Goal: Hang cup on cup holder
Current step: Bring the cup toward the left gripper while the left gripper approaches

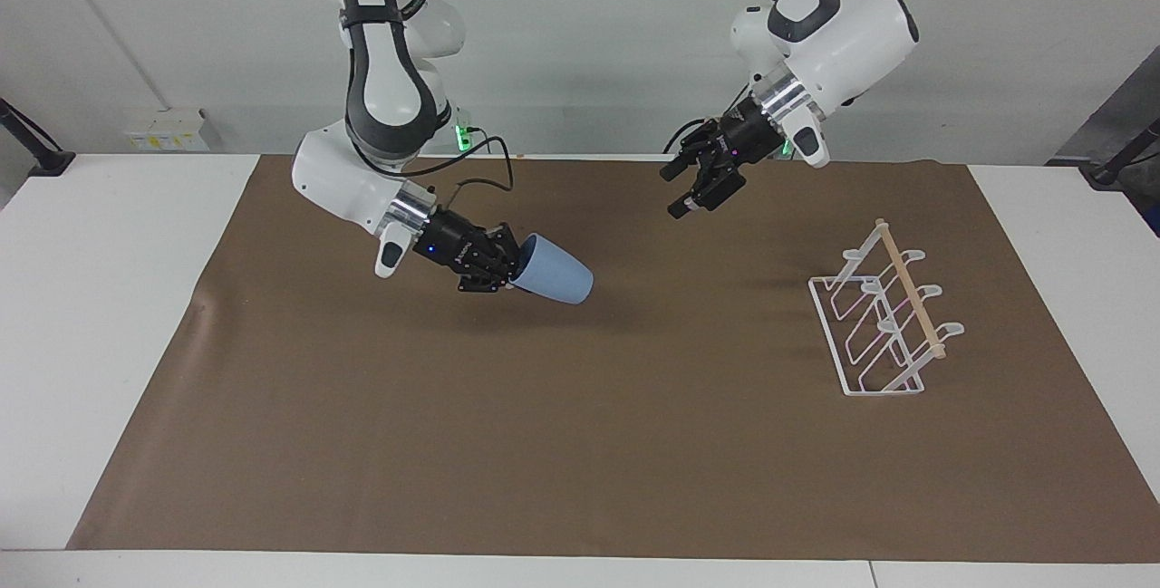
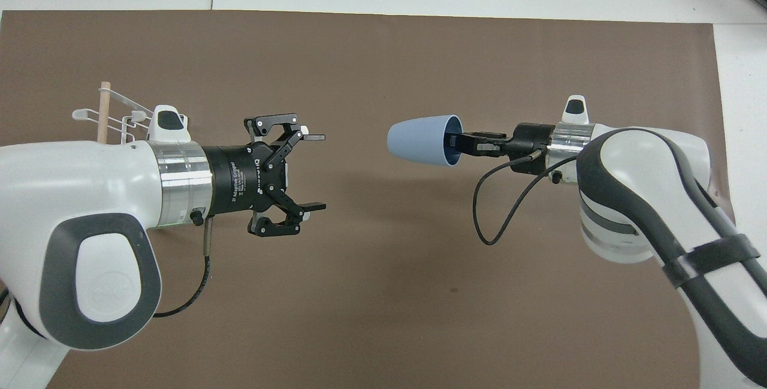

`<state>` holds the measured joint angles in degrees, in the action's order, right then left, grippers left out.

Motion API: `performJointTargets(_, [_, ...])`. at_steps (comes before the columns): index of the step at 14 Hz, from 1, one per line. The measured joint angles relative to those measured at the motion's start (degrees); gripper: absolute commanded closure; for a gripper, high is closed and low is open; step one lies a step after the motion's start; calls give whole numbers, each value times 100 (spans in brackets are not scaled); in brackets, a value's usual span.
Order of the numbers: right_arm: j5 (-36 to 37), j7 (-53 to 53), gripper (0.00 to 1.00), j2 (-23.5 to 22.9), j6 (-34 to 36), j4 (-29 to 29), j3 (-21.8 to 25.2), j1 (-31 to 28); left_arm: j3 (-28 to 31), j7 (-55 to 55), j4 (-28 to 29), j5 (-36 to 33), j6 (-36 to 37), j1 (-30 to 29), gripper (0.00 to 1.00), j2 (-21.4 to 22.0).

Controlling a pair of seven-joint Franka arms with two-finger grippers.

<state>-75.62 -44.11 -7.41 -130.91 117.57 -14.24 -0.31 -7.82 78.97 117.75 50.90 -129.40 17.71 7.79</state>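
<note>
The light blue cup (image 1: 556,279) is in the air over the middle of the brown mat, lying nearly level with its base pointing toward the left arm's end. My right gripper (image 1: 517,274) is shut on its rim, one finger inside the cup (image 2: 419,140). My left gripper (image 1: 679,192) is open and empty in the air, facing the cup's base with a gap between them; it also shows in the overhead view (image 2: 316,171). The white wire cup holder (image 1: 884,325) with its wooden rod stands empty on the mat at the left arm's end. In the overhead view the cup holder (image 2: 105,110) is mostly hidden under the left arm.
A brown mat (image 1: 580,443) covers most of the white table (image 1: 109,298). A black cable (image 2: 497,209) loops down from the right wrist.
</note>
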Motion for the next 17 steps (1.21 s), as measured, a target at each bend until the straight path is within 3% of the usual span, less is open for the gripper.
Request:
performJointTargets(4, [-538,-3,100,35,-275,-100,-391,1,-2,155,8,0,-526,275,0,-273])
performJointTargets(9, [-938,-4,100,83,-275,-214,-538,-1,-8,308,8,-1,-1411,470,0,-439])
performJointTargets(17, [-1106,283,100,199,-297,-600,-572,-14,57,-370,-377,-5,-1660,515,0,-548])
